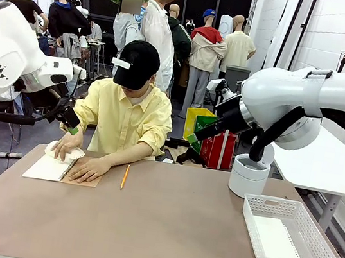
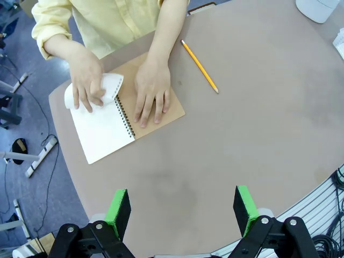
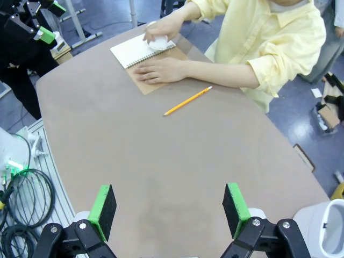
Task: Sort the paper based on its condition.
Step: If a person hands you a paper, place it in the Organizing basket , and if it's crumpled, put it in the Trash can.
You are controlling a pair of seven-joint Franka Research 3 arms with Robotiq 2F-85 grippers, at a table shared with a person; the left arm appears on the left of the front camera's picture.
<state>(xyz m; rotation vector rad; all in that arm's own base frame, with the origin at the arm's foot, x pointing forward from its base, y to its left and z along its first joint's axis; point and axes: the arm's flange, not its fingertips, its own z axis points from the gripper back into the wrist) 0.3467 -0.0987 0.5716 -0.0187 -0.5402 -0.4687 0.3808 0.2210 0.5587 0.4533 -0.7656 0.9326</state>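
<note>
At the far left of the table a person bends over an open spiral notebook [image 1: 50, 168] with a brown cover. One hand presses on a curled white sheet of paper [image 2: 112, 87] at the notebook's top edge, and the other hand lies flat on the cover [image 2: 153, 88]. The paper [image 3: 159, 42] also appears under that hand in the right wrist view. My left gripper [image 2: 181, 210] hovers open above the bare table, short of the notebook. My right gripper [image 3: 169, 209] is open too, high over the table's middle. Neither holds anything.
A yellow pencil [image 1: 125, 176] lies right of the notebook. A white mesh basket [image 1: 318, 238] stands at the near right, with what looks like a flat white sheet [image 1: 276, 238] inside. A white round bin [image 1: 249, 175] stands behind it.
</note>
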